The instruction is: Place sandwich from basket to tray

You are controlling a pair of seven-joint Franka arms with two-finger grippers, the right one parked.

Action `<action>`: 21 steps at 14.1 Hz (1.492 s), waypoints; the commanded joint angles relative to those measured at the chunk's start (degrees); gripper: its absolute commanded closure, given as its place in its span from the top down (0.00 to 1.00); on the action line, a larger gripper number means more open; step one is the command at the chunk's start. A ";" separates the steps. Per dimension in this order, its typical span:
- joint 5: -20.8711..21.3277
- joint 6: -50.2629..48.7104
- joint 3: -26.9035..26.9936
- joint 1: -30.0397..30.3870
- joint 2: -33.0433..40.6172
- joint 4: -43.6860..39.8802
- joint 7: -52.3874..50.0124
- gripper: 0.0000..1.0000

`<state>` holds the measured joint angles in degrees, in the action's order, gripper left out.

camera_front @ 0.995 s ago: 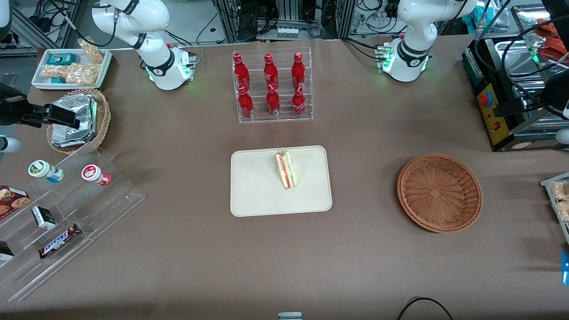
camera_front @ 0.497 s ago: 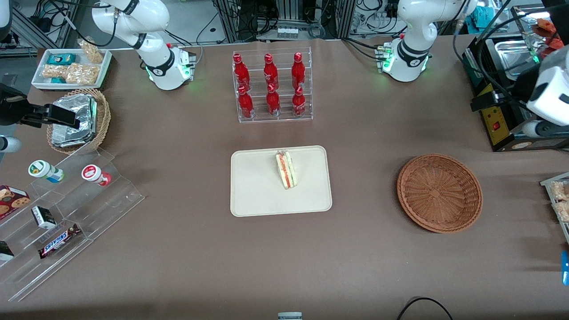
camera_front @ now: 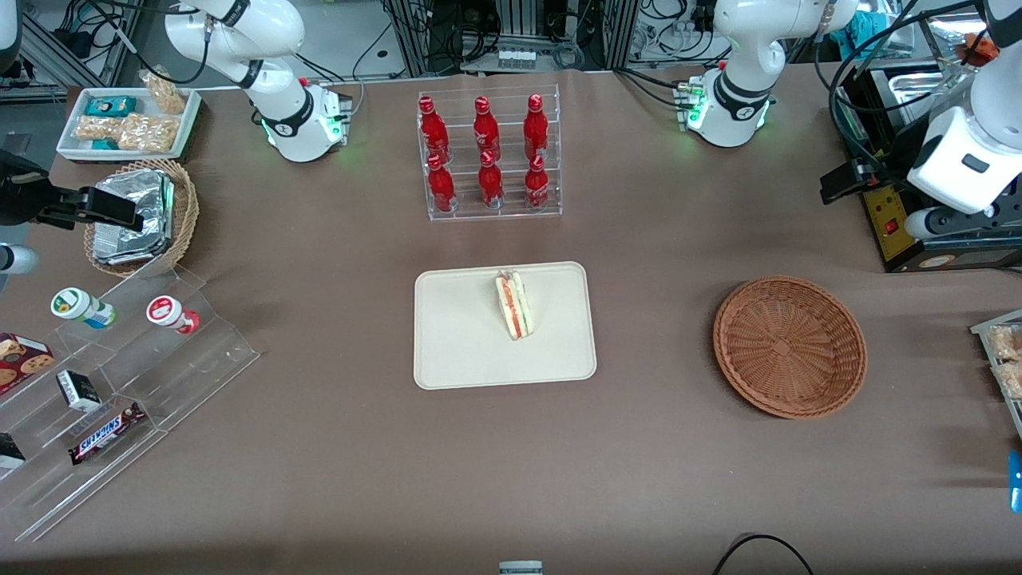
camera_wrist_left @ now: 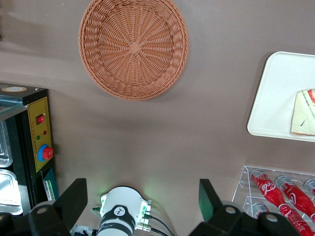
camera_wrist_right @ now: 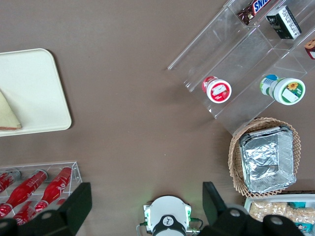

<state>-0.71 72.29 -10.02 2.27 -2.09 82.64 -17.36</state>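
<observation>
**Sandwich on tray, basket empty, little left to go wrong**

Sandwich [camera_front: 513, 304] stands on the tray [camera_front: 463, 351], on edge, filling edge visible, nearer the bottle rack [camera_front: 489, 152] edge of the tray than the camera edge. In the left wrist view the sandwich [camera_wrist_left: 304, 113] sits close to the tray [camera_wrist_left: 275, 98] rim. Basket [camera_front: 789, 346] holds nothing; the wrist view confirms the basket [camera_wrist_left: 134, 46] is bare inside.

The left gripper [camera_wrist_left: 142, 209] is high above the table at the working arm's end, near the control box [camera_front: 886, 208], well apart from both basket and tray. Jaws spread wide, holding nothing; the two fingertips [camera_wrist_left: 74, 196] frame a white arm base.

Judged: placement looks done, arm in retreat position.

Risks from here:
- Arm swing near the control box and its cables: a low sweep could snag a cable or clip the box.
- Any return pass over the tray could nudge the sandwich; it is light and unrestrained, so a brush would slide it toward the rim.
- A low pass over the basket could shove it along the cloth.
- Sandwich is standing on edge; it could tip if disturbed.
</observation>
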 commanded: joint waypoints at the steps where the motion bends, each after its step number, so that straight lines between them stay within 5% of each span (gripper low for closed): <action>1: 0.80 1.01 0.35 -0.25 1.83 1.82 -0.66 1.00; 21: 1.85 4.00 0.53 0.28 0.77 -0.11 3.73 1.00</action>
<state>0.38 76.61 -9.59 2.45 -1.88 82.73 -14.51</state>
